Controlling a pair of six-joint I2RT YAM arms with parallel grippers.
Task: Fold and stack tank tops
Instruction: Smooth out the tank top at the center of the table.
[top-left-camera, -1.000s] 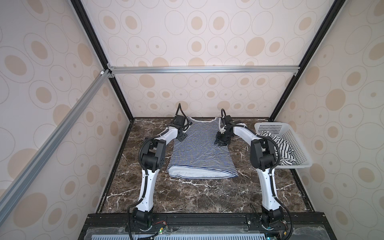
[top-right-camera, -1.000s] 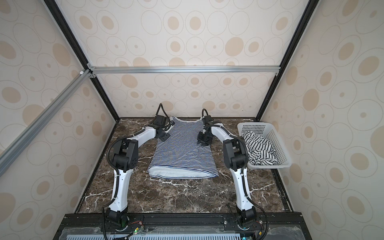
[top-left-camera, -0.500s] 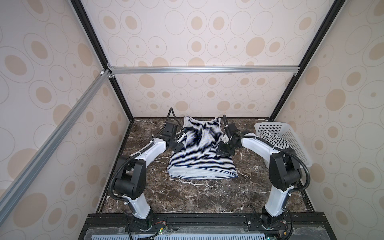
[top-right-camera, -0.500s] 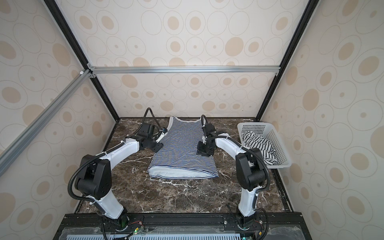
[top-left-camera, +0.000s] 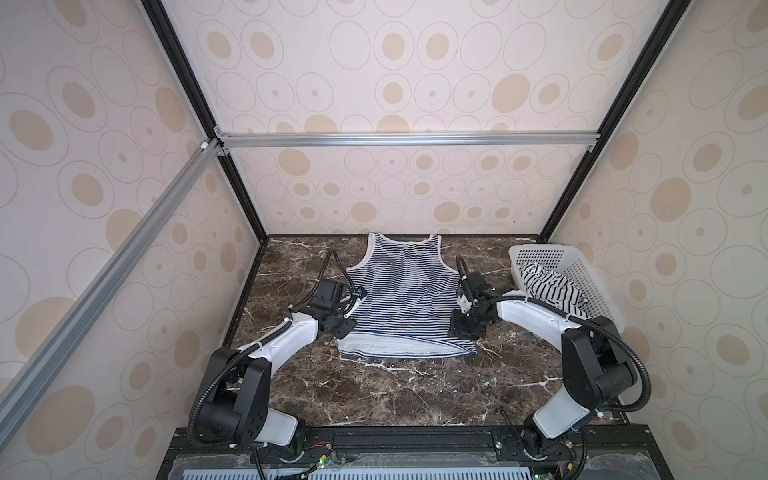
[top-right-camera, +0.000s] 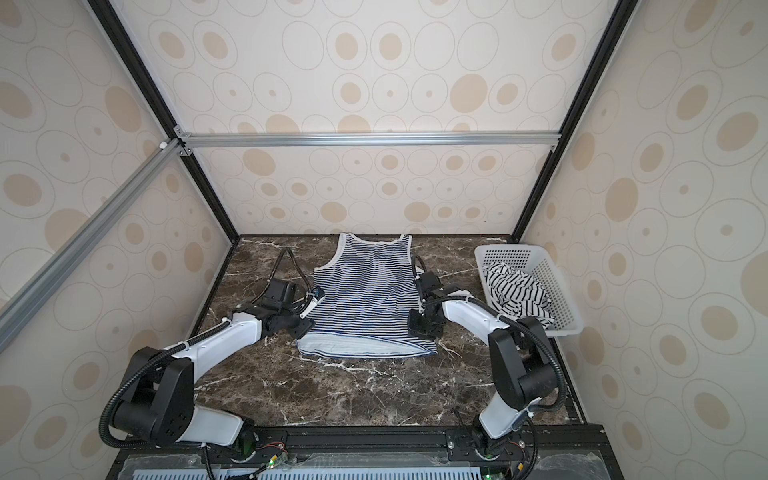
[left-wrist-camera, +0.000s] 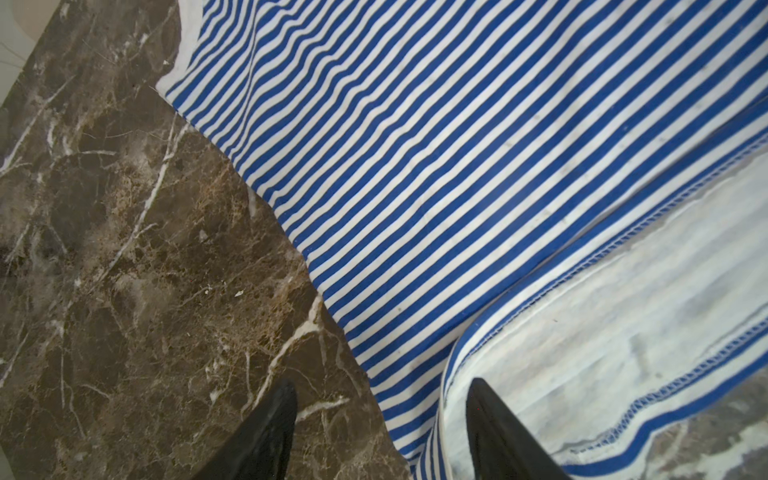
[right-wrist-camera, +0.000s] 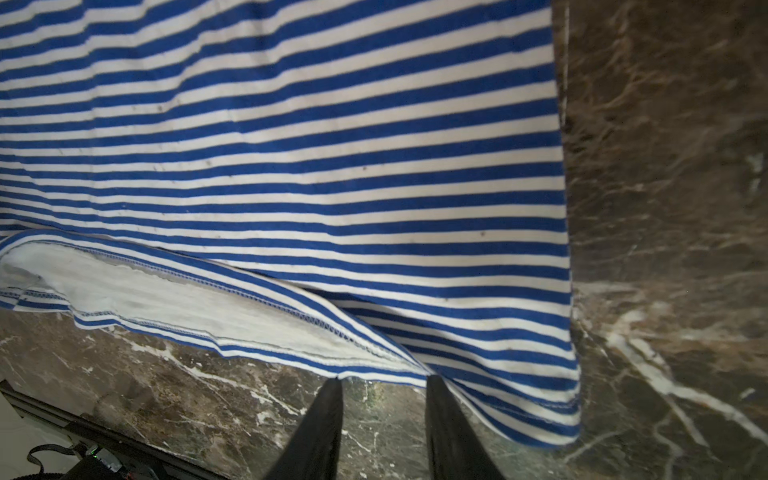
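Both arms reach low, left gripper (left-wrist-camera: 382, 382) and right gripper (right-wrist-camera: 383, 379) seemingly spread.

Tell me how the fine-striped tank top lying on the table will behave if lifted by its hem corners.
Likely floppy: the fine-striped tank top lies flat with soft ripples, so it should sag between grips. Probably light: thin knit, its hem gaping loosely.
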